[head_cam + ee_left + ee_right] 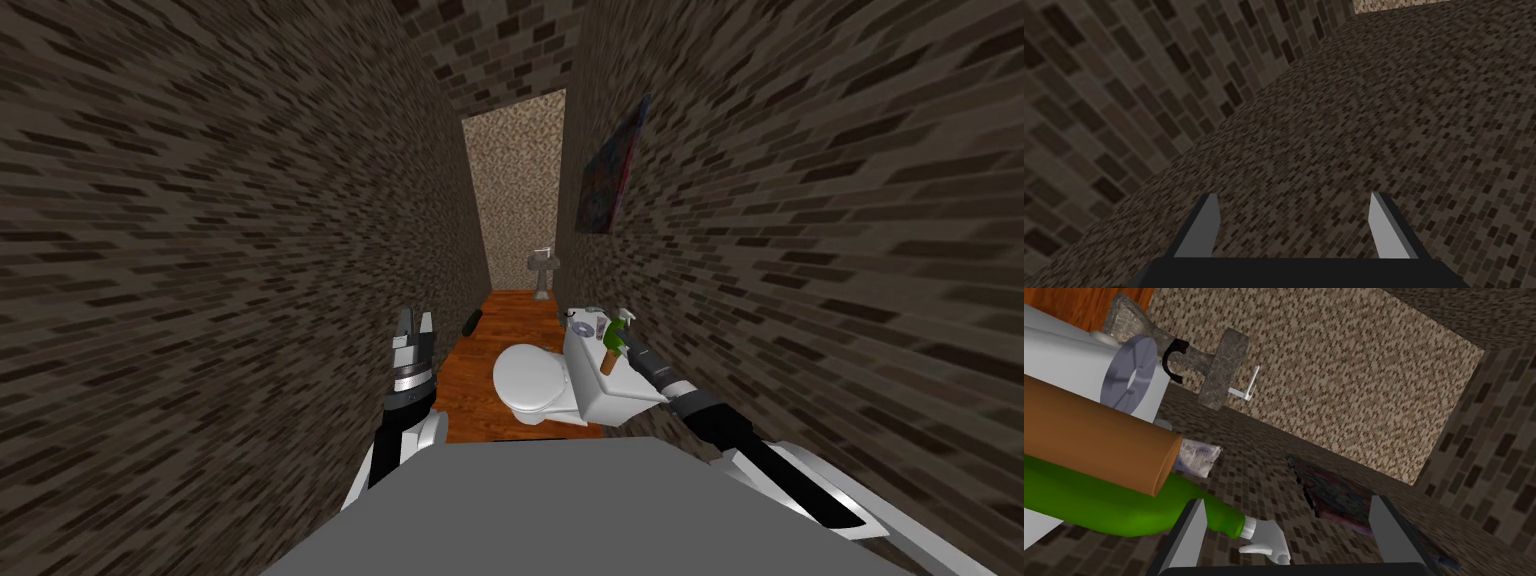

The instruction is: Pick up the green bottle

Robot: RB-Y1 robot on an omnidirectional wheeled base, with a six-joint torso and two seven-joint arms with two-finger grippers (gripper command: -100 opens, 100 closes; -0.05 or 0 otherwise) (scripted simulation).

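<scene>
The green bottle (1099,503) with a white spray head lies across my right wrist view, beside a brown cylinder (1089,433). My right gripper (1289,523) is open; the bottle's neck runs past one finger and the spray head sits between the two fingers, untouched by either. From the head camera, the green bottle (614,331) and brown cylinder (608,362) stand on the white toilet tank (590,390), with my right gripper (628,338) right at the bottle. My left gripper (412,325) hovers open by the left wall, and its fingers (1204,227) hold nothing.
A grey disc (582,328) and a small crumpled tube (1196,458) share the tank top. The toilet bowl (530,380) juts into the narrow wood floor. A pedestal sink (542,268) stands at the far end, a picture (610,170) hangs right, a dark object (470,322) lies left.
</scene>
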